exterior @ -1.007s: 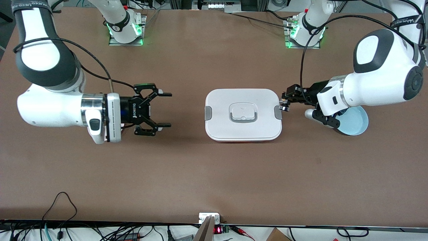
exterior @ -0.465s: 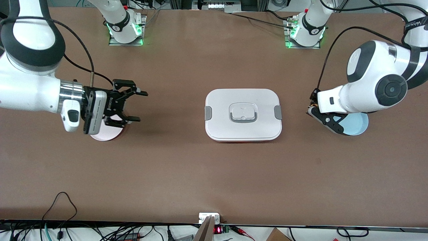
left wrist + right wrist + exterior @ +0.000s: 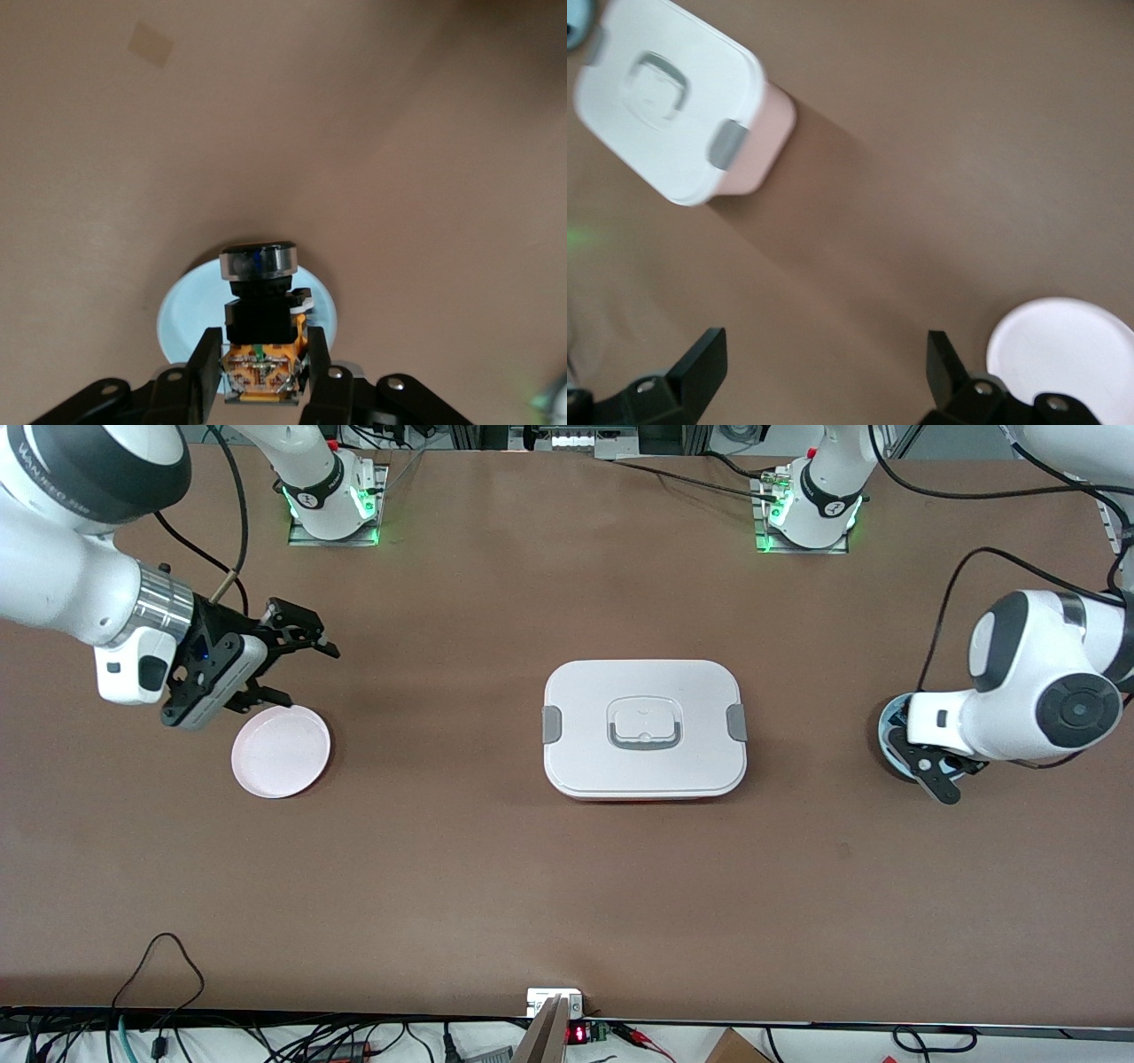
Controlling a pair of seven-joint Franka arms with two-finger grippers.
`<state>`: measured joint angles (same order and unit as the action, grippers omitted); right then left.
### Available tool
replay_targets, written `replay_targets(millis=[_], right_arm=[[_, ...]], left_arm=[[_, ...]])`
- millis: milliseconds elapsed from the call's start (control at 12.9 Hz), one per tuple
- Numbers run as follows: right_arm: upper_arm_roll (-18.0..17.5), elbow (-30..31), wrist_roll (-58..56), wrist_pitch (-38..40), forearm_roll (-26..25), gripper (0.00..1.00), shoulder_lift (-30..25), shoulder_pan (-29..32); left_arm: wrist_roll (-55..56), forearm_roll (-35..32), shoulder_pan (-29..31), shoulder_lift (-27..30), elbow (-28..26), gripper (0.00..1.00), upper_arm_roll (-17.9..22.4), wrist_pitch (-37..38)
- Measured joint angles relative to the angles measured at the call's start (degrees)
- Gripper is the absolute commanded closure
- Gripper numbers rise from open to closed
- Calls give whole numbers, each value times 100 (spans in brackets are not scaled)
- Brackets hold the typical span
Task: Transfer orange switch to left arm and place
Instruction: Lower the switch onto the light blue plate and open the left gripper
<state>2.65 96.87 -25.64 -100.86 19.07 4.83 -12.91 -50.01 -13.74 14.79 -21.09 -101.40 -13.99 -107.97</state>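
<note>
Switch (image 3: 259, 332) is clamped in left pincer (image 3: 259, 367) over the blue plate (image 3: 190, 319) at the left arm's end of the desk. Likely light, rigid, slick cap: hold the black body. Right pincer (image 3: 285, 662) spread empty beside pink plate (image 3: 281, 751); box (image 3: 644, 728) mid-desk.

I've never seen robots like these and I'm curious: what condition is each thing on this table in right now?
Left tool: shut on the switch, over the blue plate.
Switch: held on its side, cap away from the tool.
Blue plate: on the table at the left arm's end, nothing seen on it.
Right tool: open, holding nothing, over the table beside the pink plate.
Pink plate: nothing on it.
Box: lid on, clips shut.
</note>
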Motion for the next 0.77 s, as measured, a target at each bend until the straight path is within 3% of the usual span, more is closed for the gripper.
replay_targets(millis=[310, 465, 775], right_arm=[[109, 425, 727, 136, -1258, 0, -424, -70], [158, 470, 756, 139, -1537, 0, -439, -62], [207, 431, 762, 128, -1995, 0, -446, -3]], left_arm=[[-1156, -4, 825, -135, -830, 74, 16, -1276], [-1464, -4, 1148, -222, -1023, 74, 15, -1502], [-1654, -4, 1207, -388, -1061, 74, -22, -1685]])
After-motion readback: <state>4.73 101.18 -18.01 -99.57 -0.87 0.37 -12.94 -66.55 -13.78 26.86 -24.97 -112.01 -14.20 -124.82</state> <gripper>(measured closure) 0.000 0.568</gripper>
